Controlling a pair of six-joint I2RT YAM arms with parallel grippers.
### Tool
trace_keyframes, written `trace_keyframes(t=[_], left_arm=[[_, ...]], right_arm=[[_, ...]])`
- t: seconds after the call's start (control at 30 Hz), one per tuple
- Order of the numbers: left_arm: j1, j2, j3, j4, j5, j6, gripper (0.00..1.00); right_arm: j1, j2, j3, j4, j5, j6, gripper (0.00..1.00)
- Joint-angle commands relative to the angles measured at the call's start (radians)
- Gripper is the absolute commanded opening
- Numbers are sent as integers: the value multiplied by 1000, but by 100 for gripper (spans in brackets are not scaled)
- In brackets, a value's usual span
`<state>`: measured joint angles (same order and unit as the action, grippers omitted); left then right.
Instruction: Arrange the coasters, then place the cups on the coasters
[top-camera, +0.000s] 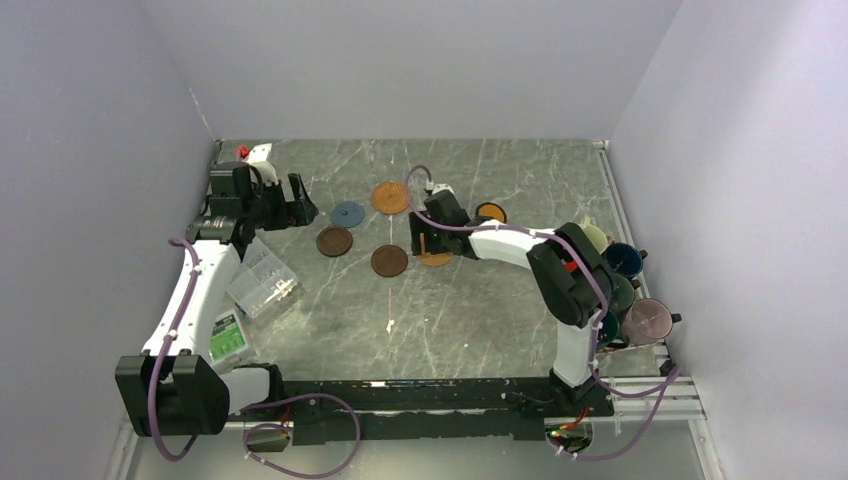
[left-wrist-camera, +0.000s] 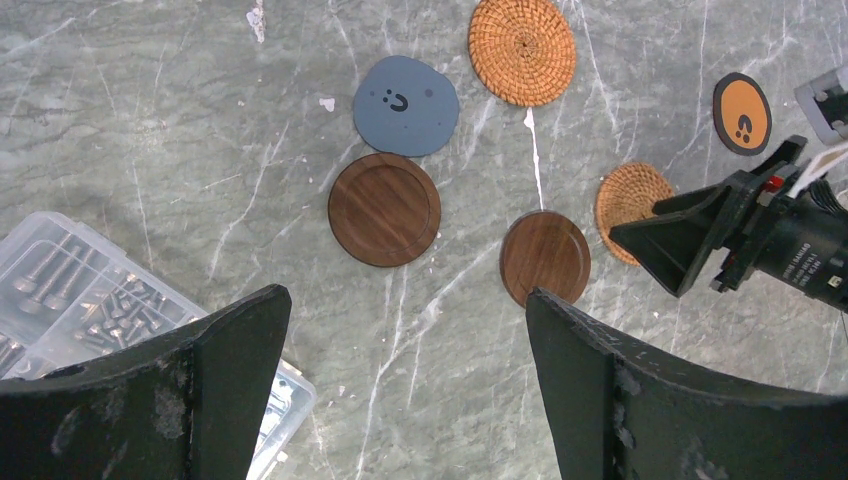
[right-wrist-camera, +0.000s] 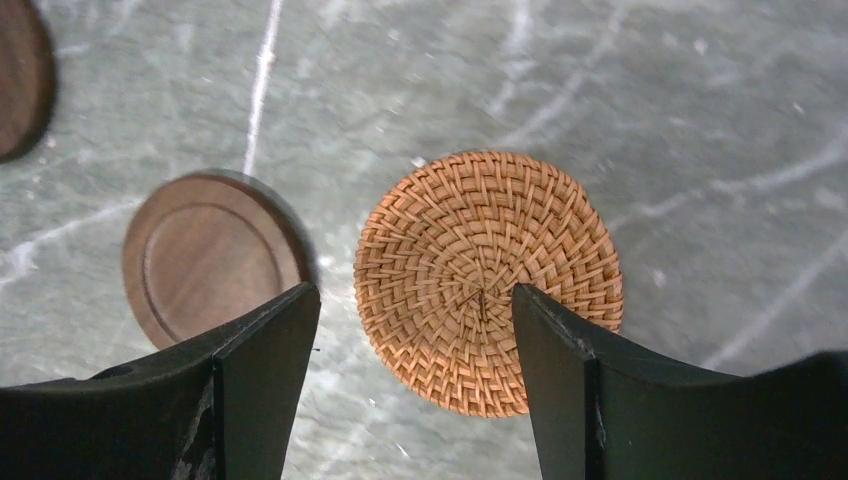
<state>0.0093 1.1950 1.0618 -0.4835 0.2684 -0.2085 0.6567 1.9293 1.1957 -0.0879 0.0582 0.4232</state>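
Right pincer (right-wrist-camera: 415, 295), released, is down on the woven coaster (right-wrist-camera: 488, 260) at mid-frame, sliding it across the table; left pincer (left-wrist-camera: 408, 295) likewise released

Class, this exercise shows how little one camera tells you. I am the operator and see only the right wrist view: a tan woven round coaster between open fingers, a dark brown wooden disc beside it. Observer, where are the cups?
Observer: The small handled cups stand clustered at the right edge of the grey marble table; none sits on a coaster.
Operator: Are there coasters I cannot see?
Observer: Yes, three lie farther out: a blue-grey flat round coaster, a second tan woven round coaster and a black round coaster with an orange face.
Operator: And the other arm?
Observer: The left gripper hangs open above the table, holding nothing.
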Motion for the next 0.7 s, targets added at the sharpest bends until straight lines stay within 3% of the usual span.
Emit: trace_keyframes(t=[0.0,0.33,0.67], left_arm=[[-5,4,9,17,12,-12,94],[-5,6,7,16,6,-11,94],[-5,3,6,18,1,-9,94]], right_arm=[[-34,-47,-114,-135,102,49,76],[-161,-197,-299,-116,155,92,76],[-254,-214,-328,-59,156,77,76]])
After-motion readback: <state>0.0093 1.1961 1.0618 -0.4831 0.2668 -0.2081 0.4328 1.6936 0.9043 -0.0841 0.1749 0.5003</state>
